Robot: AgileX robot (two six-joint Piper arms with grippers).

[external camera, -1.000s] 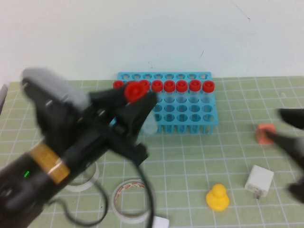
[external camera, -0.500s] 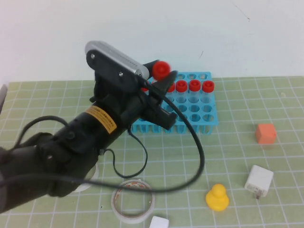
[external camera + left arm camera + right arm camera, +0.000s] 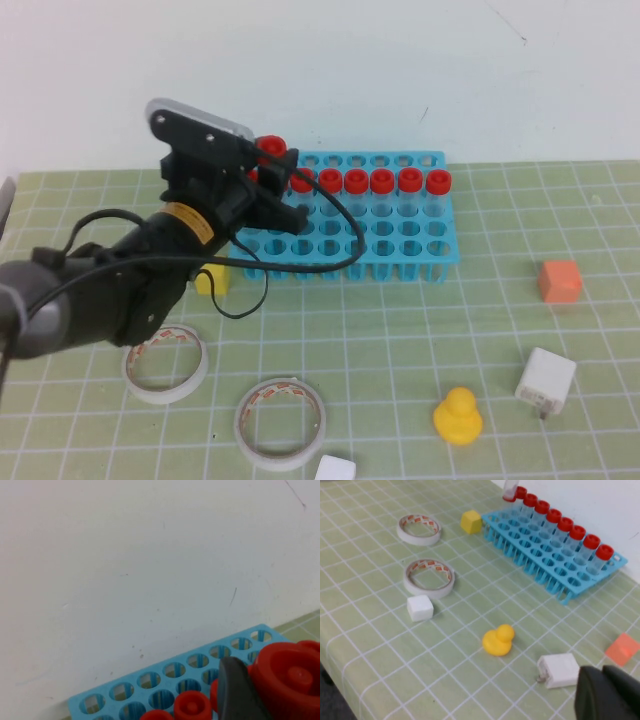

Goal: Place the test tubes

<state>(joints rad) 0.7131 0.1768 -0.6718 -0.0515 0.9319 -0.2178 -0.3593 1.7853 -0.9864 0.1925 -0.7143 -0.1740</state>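
Observation:
My left gripper (image 3: 271, 166) is shut on a red-capped test tube (image 3: 270, 149), held upright just above the left end of the blue rack (image 3: 400, 245). In the left wrist view the tube's red cap (image 3: 292, 679) fills the corner beside one dark finger (image 3: 236, 692), with empty rack holes (image 3: 162, 699) behind it. A row of several red-capped tubes (image 3: 384, 181) stands in the rack. My right gripper (image 3: 612, 694) is outside the high view. It hangs shut and empty above the table near a white charger (image 3: 559, 669).
A yellow cube (image 3: 212, 280) lies left of the rack. Two tape rolls (image 3: 166, 362) (image 3: 281, 422) and a white block (image 3: 335, 468) sit at the front left. A yellow duck (image 3: 458, 415), the white charger (image 3: 546, 381) and an orange cube (image 3: 560, 282) lie on the right.
My left arm has carried the tube away from the camera to the rack's left end. My right gripper has left the high view and shut.

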